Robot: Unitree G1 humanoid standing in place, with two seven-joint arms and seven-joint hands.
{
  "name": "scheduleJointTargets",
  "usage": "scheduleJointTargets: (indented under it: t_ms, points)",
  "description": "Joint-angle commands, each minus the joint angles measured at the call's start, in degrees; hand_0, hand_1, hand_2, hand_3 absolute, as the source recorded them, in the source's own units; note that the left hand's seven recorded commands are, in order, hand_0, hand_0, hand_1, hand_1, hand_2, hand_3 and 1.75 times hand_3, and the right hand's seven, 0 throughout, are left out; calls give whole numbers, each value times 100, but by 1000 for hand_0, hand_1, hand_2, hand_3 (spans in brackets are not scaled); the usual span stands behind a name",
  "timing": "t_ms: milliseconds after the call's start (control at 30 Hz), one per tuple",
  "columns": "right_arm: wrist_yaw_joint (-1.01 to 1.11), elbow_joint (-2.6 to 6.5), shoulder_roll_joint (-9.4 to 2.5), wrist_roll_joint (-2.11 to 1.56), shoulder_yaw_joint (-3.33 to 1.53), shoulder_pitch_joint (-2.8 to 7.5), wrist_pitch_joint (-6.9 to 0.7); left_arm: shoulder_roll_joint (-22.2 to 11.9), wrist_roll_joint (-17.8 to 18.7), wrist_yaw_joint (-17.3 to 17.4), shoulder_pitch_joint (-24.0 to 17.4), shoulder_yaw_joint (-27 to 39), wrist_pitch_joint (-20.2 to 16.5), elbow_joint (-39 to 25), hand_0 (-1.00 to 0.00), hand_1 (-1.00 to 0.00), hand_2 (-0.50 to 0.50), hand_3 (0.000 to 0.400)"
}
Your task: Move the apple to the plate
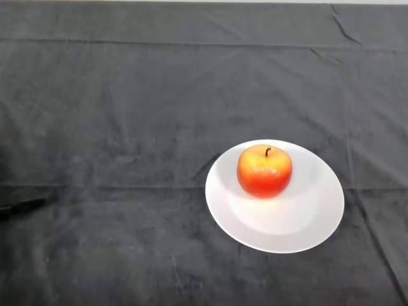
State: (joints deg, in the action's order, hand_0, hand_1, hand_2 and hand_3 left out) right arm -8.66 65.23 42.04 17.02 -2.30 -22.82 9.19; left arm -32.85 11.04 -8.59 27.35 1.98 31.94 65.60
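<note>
Apple (264, 171) upright on white plate (274, 220), sitting toward the plate's 11 o'clock side, stem up. Task looks done, nothing left to move. Robot hand out of sight, state can't tell. Dark-clothed tabletop (127, 115) beyond.

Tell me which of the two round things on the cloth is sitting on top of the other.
The red-orange apple, stem up, sits on the white plate, toward the plate's far-left part. The plate lies flat on the dark cloth.
</note>
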Motion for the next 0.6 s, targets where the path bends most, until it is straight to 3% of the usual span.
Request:
scheduleJointTargets:
  t_ms: [33,400,600]
  points:
    - [-18,105,-187,-23,-67,263,-58,-356,160,-46,-227,231,-110,184,0,0,0,0]
    - [-17,103,-187,-24,-66,264,-59,-638,574,-126,-511,990,-231,219,0,0,0,0]
    - [-17,105,-187,-23,-66,263,-59,-615,924,-282,-550,1493,-309,237,0,0,0,0]
